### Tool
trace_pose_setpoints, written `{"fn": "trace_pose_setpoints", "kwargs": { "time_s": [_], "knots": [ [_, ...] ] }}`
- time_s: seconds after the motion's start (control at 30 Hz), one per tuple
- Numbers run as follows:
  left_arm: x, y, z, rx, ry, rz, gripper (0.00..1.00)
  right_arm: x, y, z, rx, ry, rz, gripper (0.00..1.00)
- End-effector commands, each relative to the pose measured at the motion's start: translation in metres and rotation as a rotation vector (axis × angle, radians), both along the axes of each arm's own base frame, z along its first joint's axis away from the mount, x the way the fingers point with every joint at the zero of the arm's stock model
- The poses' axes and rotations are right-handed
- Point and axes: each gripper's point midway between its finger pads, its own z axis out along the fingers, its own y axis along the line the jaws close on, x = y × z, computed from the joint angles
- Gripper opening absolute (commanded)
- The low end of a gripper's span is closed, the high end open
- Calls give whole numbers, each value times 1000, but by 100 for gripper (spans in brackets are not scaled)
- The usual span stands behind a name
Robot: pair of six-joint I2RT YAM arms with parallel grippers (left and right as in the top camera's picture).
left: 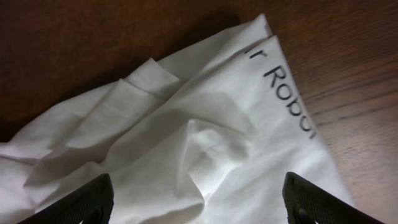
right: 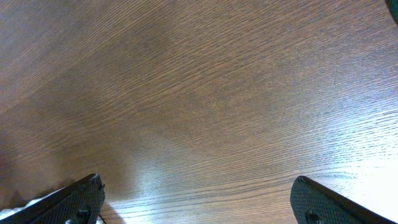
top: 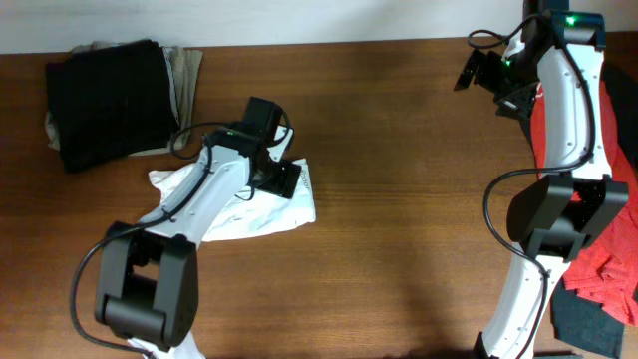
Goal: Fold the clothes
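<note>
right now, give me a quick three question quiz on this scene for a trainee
1. True or false: the left gripper is shut on the white shirt.
2. What lies below the right gripper? A: the wood table. B: a plate. C: a cardboard box.
3. What colour is the lettering on the white shirt?

Key
1. False: it is open over the shirt.
2. A.
3. Black.

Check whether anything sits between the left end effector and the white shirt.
Nothing visible does. The open left end effector is right above the crumpled white shirt, and the wrist view shows only bare cloth beneath it.
</note>
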Motion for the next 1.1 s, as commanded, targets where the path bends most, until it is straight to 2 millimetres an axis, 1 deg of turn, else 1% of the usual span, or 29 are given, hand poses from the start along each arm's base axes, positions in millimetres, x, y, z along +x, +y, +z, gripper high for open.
{"fn": "trace_pose_setpoints", "kwargs": {
  "time_s": [0.0,0.1,0.2,0.27,0.3,0.37,0.47,0.5,0.53,0.6,0.63,0.67,0.7,0.73,0.77,0.8,0.9,0.97,1.07],
  "knots": [
    [0,3,-9,43,11,-17,87,0,-2,8,-12,-18,0,99],
    [-1,4,-10,45,15,-18,87,0,-2,8,-12,-18,0,99],
    [1,16,-13,115,4,0,87,0,-2,8,-12,-18,0,99],
    [-2,18,-16,128,21,0,85,0,-2,8,-12,-18,0,99],
    [-3,18,-16,129,24,0,79,0,-2,8,-12,-18,0,99],
    [-5,19,-17,133,36,-1,71,0,-2,8,-12,-18,0,99],
    [-11,22,-18,142,59,-2,63,0,-2,8,-12,-18,0,99],
    [-12,22,-18,144,63,-2,57,0,-2,8,-12,-18,0,99],
    [-12,22,-18,144,65,-2,54,0,-2,8,-12,-18,-1,99],
    [-13,22,-18,145,66,-2,54,0,-2,8,-12,-18,0,99],
    [-12,22,-18,146,65,-3,52,0,-2,8,-12,-18,0,98],
    [-11,25,-18,163,58,2,43,0,-2,8,-12,-18,0,99],
    [-10,29,-17,184,52,7,31,0,-2,8,-12,-18,0,99],
    [-10,34,-16,212,46,13,14,0,-2,8,-12,-18,0,99],
    [-10,35,-16,220,48,14,5,0,-2,8,-12,-18,0,99],
    [-12,36,-15,222,56,19,1,0,-2,8,-12,-18,0,99],
    [-15,45,-6,256,72,84,1,0,-2,8,-12,-18,0,99],
    [-17,57,1,315,71,139,1,0,-2,8,-12,-18,0,99],
    [-27,83,12,409,99,256,1,0,-2,8,-12,-18,0,99]
  ]
}}
